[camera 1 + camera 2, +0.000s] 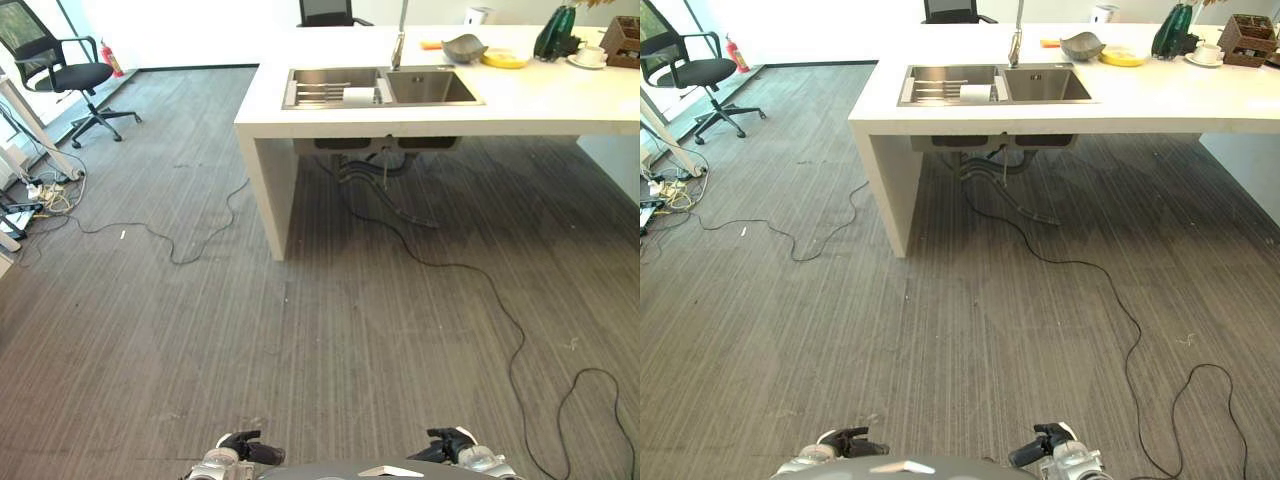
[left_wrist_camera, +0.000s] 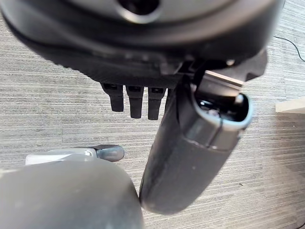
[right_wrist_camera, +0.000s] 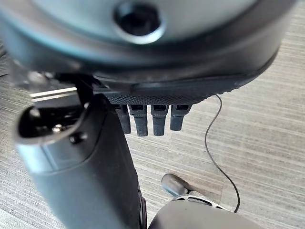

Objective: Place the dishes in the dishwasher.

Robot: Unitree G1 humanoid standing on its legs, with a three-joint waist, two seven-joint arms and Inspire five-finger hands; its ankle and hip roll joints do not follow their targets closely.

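Far ahead stands a white counter (image 1: 520, 105) with a double steel sink (image 1: 382, 88). A white dish (image 1: 358, 95) lies in the sink's left basin. Behind the sink sit a grey bowl (image 1: 464, 46), a yellow plate (image 1: 505, 60) and a white cup on a saucer (image 1: 589, 56). My left hand (image 1: 245, 447) and right hand (image 1: 450, 445) hang low at my sides, far from the counter. In the wrist views the left hand's fingers (image 2: 136, 101) and the right hand's fingers (image 3: 152, 119) point straight down over the carpet and hold nothing.
Grey carpet lies between me and the counter. A dark green vase (image 1: 556, 32) and a brown basket (image 1: 625, 40) stand at the counter's far right. A black office chair (image 1: 60, 70) and a tangle of cables (image 1: 45, 190) are at the left.
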